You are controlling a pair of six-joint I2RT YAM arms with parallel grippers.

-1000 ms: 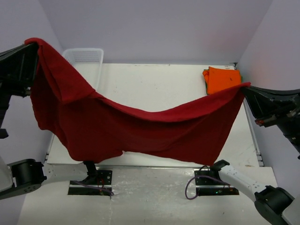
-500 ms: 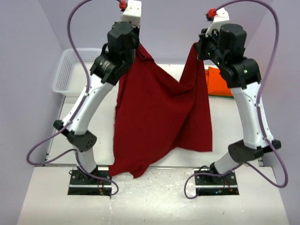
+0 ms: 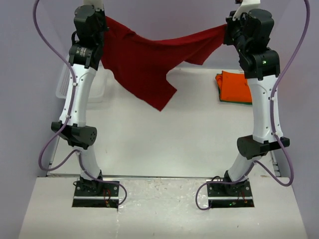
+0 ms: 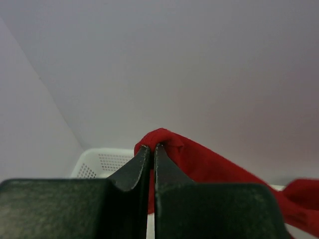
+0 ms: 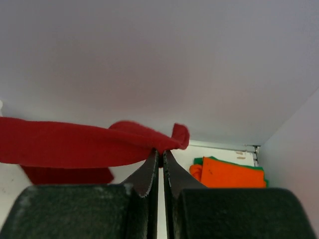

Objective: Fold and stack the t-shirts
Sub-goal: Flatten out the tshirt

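The dark red t-shirt [image 3: 144, 59] hangs in the air, stretched between both raised arms above the far half of the table. My left gripper [image 3: 105, 21] is shut on its left corner [image 4: 164, 139]. My right gripper [image 3: 225, 30] is shut on its right corner [image 5: 169, 142]. The shirt sags in the middle and a flap hangs down to a point. A folded bright orange t-shirt [image 3: 235, 85] lies at the far right of the table on a green one [image 3: 219, 94] that shows only an edge; both also show in the right wrist view [image 5: 229, 174].
A white mesh basket [image 3: 65, 82] stands at the far left, partly behind the left arm, and shows in the left wrist view [image 4: 102, 162]. The white table [image 3: 164, 144] lies below the shirt. Purple walls close in the back and sides.
Both arms have swung the red shirt away from the near edge. The grippers moved apart again, so the shirt now stretches high at the back instead of hanging down.
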